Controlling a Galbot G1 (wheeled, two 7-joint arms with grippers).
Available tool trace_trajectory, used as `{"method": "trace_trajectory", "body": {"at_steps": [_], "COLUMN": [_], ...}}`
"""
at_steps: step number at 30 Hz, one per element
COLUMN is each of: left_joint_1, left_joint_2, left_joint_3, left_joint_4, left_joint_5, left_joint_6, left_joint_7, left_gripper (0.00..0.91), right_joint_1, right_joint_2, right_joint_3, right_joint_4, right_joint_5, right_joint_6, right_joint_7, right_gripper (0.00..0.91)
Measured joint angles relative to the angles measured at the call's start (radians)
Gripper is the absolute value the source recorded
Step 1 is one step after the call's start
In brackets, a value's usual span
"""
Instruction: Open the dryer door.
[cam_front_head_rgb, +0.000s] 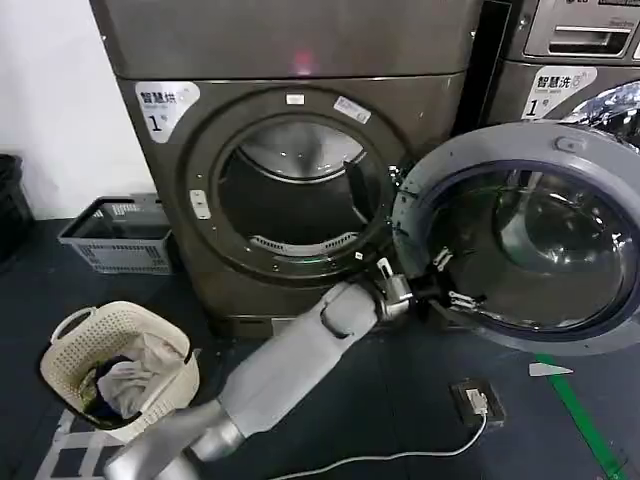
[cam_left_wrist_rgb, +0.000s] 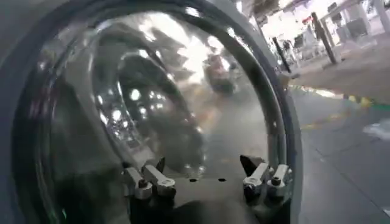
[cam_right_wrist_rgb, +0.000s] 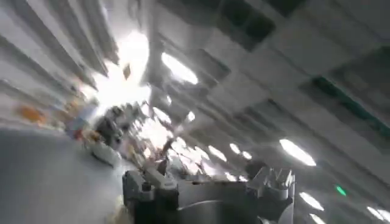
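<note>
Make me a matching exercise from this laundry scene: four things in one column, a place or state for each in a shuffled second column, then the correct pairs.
Things:
1. dryer door
2. left gripper
3. cream laundry basket
4. grey crate

Places or states:
A. on the floor against the wall, left of the dryer
B. swung wide open, inner face toward the camera
C. on the floor at front left, clothes inside
D. jaws open, at the lower edge of the door's glass

Pairs: 1-B, 2-D, 3-C, 4-A
</note>
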Motion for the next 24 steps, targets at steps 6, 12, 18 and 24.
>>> {"method": "trace_trajectory", "body": {"at_steps": [6, 12, 18, 24], "left_joint_1": [-0.048, -0.162, -0.336, -0.526], "left_joint_2": [0.101, 0.296, 0.527, 0.686], "left_joint_3": [0.044, 0.119, 0.300, 0.507], "left_joint_4": [-0.098, -0.176, -0.244, -0.217], "left_joint_5": [0.240, 0.431, 0.466, 0.639], "left_joint_6": [0.000, -0.079, -0.279, -0.516], "left_joint_7": [0.085, 0.173, 0.234, 0.217], "left_gripper": [0.907, 0.907, 0.907, 0.907], "right_joint_1": [-0.001, 0.028, 0.052, 0.073], "right_joint_2": [-0.044, -0.084, -0.126, -0.149], "right_joint_3": [0.011, -0.035, -0.081, -0.118], "right_joint_4": [-0.077, -0.112, -0.137, -0.140], "right_joint_5": [-0.048, -0.037, -0.037, -0.038], "right_joint_6": [0.014, 0.013, 0.014, 0.013], "right_joint_7": [-0.011, -0.042, -0.062, -0.066], "right_gripper": [0.907, 0.907, 0.907, 0.907]}}
